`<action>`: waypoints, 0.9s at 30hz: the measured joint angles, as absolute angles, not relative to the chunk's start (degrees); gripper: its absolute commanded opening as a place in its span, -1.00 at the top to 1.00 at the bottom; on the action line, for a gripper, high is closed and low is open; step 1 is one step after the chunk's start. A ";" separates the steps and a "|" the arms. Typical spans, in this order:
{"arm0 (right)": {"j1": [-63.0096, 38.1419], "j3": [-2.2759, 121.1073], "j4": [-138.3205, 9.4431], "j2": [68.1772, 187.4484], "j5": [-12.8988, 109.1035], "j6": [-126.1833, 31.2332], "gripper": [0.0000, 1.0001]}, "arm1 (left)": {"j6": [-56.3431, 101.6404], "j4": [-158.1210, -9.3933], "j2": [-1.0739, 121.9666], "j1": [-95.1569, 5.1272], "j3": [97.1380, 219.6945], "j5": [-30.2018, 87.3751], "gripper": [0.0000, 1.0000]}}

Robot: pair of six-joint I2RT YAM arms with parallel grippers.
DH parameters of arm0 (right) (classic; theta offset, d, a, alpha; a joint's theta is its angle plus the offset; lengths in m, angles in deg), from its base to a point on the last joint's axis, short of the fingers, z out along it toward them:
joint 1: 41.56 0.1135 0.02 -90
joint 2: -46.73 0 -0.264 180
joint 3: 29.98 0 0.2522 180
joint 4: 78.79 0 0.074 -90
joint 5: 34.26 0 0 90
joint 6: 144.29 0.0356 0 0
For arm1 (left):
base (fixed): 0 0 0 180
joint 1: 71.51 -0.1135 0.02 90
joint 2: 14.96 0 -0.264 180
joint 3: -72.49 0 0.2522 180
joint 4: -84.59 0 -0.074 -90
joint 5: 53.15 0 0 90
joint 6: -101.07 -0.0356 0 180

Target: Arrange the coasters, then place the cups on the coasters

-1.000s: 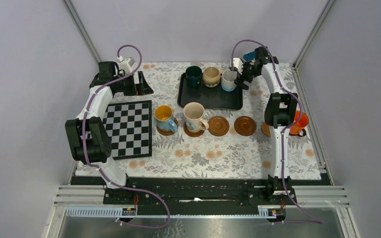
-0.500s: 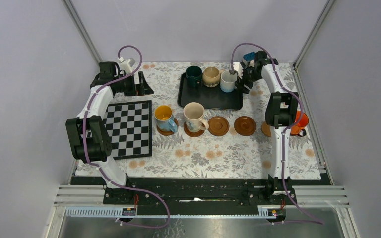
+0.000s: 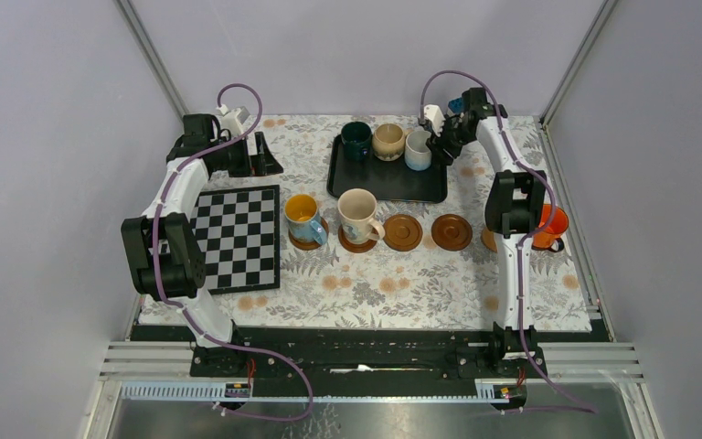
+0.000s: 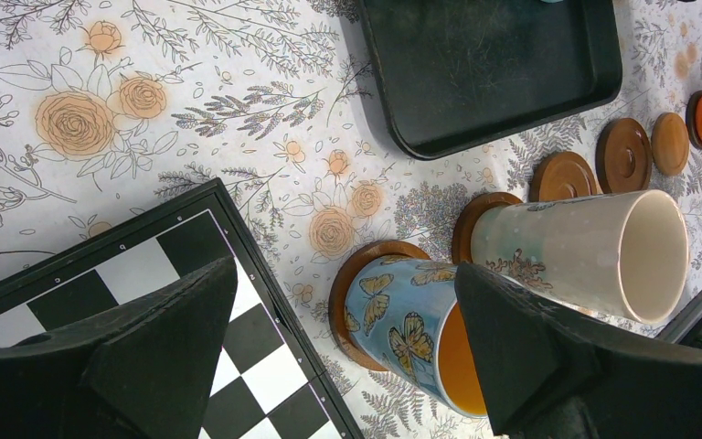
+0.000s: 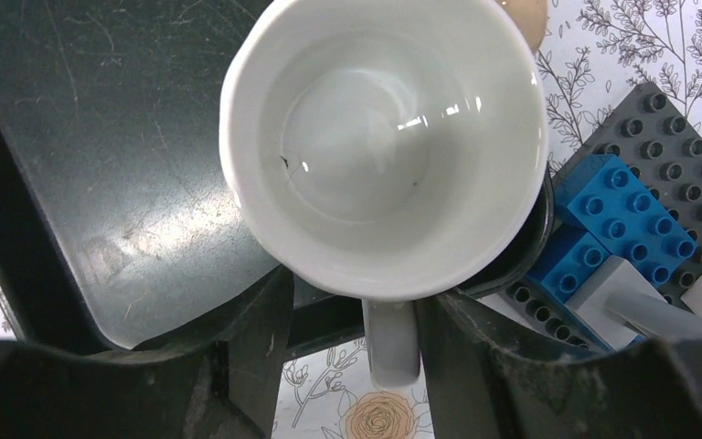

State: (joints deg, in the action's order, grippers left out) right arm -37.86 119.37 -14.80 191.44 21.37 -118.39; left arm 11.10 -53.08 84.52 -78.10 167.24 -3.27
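My right gripper point(image 5: 356, 306) is at the far right corner of the black tray point(image 3: 387, 180); its jaws stand at a middle width, one on each side of the handle point(image 5: 391, 343) of the white cup point(image 5: 384, 137); in the wrist view the handle lies against one finger point(image 5: 475, 366) and a gap shows at the other, so I see no firm grip. The white cup is in the tray, in a row with the beige cup point(image 3: 389, 140) and the dark green cup point(image 3: 357, 139) along the far edge; just past that corner of the tray lie blue toy blocks point(image 5: 617, 206). My left gripper point(image 4: 345, 270) is spread wide and holds nothing; it hangs over the flowered cloth point(image 3: 375, 283) near the far corner of the chessboard point(image 3: 238, 236). In front of the tray the coasters point(image 3: 403, 232) make a row; the blue cup point(image 3: 303, 218) with the yellow inside and the tall cream cup point(image 3: 358, 216) each stand on one; the next two are bare; the orange cup point(image 3: 550, 226) stands at the right end, partly behind the right arm point(image 3: 512, 210).
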 measured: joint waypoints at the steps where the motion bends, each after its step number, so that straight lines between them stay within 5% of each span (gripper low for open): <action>1: -37.75 119.37 -15.06 191.44 21.85 -117.84 -0.11 | 11.10 -53.08 84.52 -78.10 167.24 -3.27 -0.98; 16: -36.92 119.20 -17.83 192.11 25.66 -115.22 0.05 | 11.08 -53.05 84.52 -78.10 167.24 -3.27 -0.98; 27: -36.04 119.22 -19.78 193.18 28.21 -113.95 0.79 | 11.10 -53.01 84.52 -78.10 167.24 -3.25 -0.98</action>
State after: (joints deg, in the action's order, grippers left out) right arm -36.04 119.22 -19.78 193.18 28.21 -113.95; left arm 11.10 -53.01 84.52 -78.10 167.24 -3.25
